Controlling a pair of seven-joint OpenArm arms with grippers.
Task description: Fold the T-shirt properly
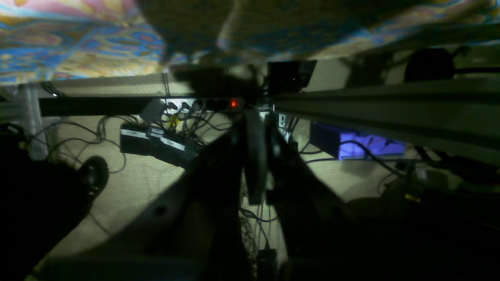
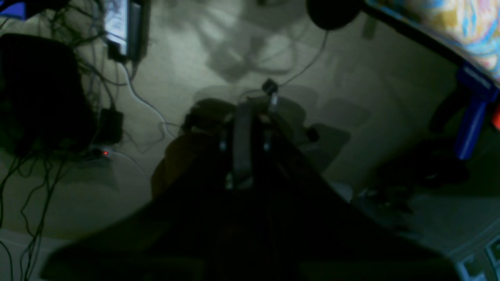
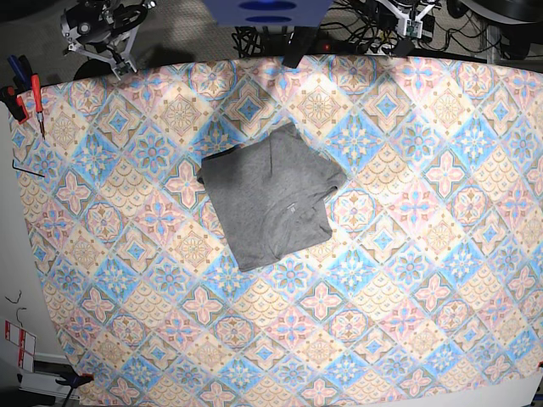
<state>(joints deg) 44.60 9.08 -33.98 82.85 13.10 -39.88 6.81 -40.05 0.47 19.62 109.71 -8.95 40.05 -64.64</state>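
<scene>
The grey T-shirt (image 3: 267, 197) lies loosely bunched in an irregular shape on the patterned tablecloth (image 3: 407, 254), a little left of the table's middle in the base view. Both arms are pulled back beyond the table's far edge, well away from the shirt: the left arm (image 3: 405, 15) at the top right and the right arm (image 3: 102, 25) at the top left. In the left wrist view my left gripper (image 1: 256, 117) hangs shut over the floor, holding nothing. My right gripper (image 2: 244, 111) is also shut and empty, pointing at the floor. Neither wrist view shows the shirt.
Red-handled tools (image 3: 34, 97) lie at the table's left edge. Below the table's edge are a power strip (image 1: 195, 104) with a red light, tangled cables (image 2: 23, 187) and a blue clamp (image 2: 472, 113) on the table's edge.
</scene>
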